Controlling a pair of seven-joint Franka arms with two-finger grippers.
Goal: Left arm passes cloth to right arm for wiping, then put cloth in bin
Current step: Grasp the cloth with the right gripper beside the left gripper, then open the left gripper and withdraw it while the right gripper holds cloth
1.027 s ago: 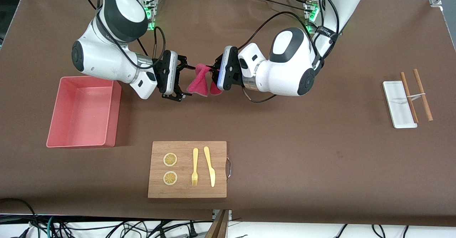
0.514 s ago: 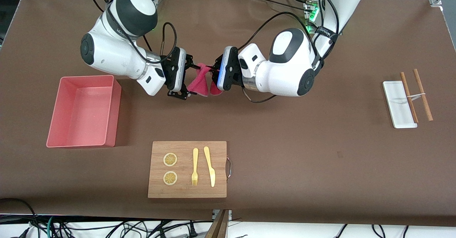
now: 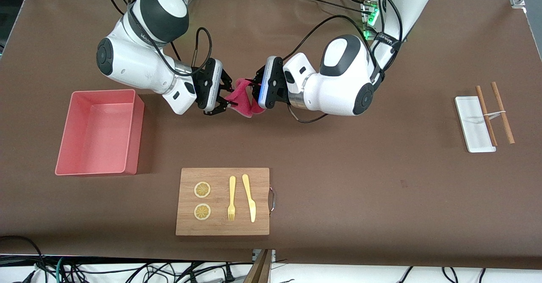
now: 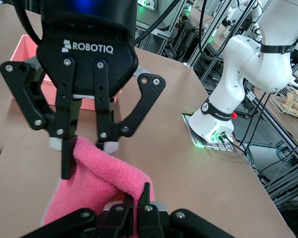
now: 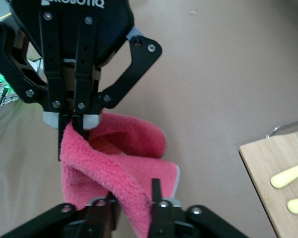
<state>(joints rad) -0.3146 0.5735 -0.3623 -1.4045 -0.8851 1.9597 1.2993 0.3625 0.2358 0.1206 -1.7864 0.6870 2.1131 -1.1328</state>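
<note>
Bamboo is seen nearest the front camera: the wooden board (image 3: pixel 222 201), its handle partly lost in shadow. Farther from the camera than the board, and above the table, the cloth (image 3: pixel 243 101) is hung between both grippers. The left gripper (image 3: pixel 255 89) is clenched on one end, its fingertips buried in the pile. The right gripper (image 3: pixel 226 100) is closing on the other end, though a fold hides part of one finger. The bin (image 3: pixel 98 132) is set beside the board, toward the right arm's end of the table.
</note>
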